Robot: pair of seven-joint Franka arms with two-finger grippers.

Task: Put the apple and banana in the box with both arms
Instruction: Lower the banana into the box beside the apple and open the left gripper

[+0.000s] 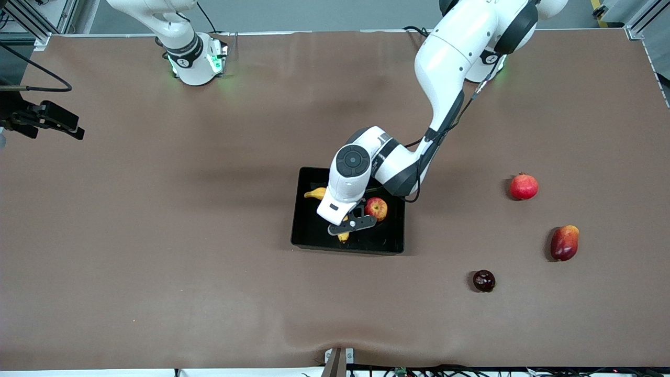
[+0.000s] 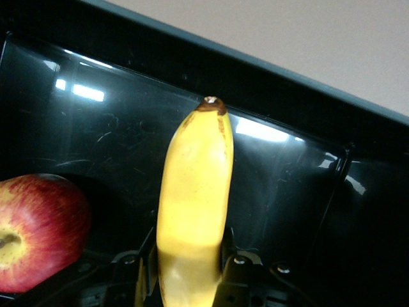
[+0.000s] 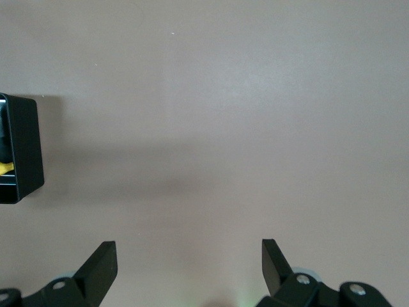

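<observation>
The black box (image 1: 305, 230) sits mid-table. The red, yellow-streaked apple (image 1: 376, 208) lies inside it, toward the left arm's end. My left gripper (image 1: 349, 225) hangs low over the box, shut on the yellow banana (image 1: 315, 193). In the left wrist view the banana (image 2: 195, 185) runs out from between the fingers (image 2: 230, 268), with its dark tip toward the box (image 2: 287, 185) wall and the apple (image 2: 35, 230) beside it. My right gripper (image 3: 188, 252) is open over bare table, a corner of the box (image 3: 22, 147) off to one side. It is in the front view.
Toward the left arm's end of the table lie a red pomegranate (image 1: 524, 186), a red-yellow mango-like fruit (image 1: 565, 242) and a small dark red fruit (image 1: 484, 280). My black right gripper juts in at the right arm's end.
</observation>
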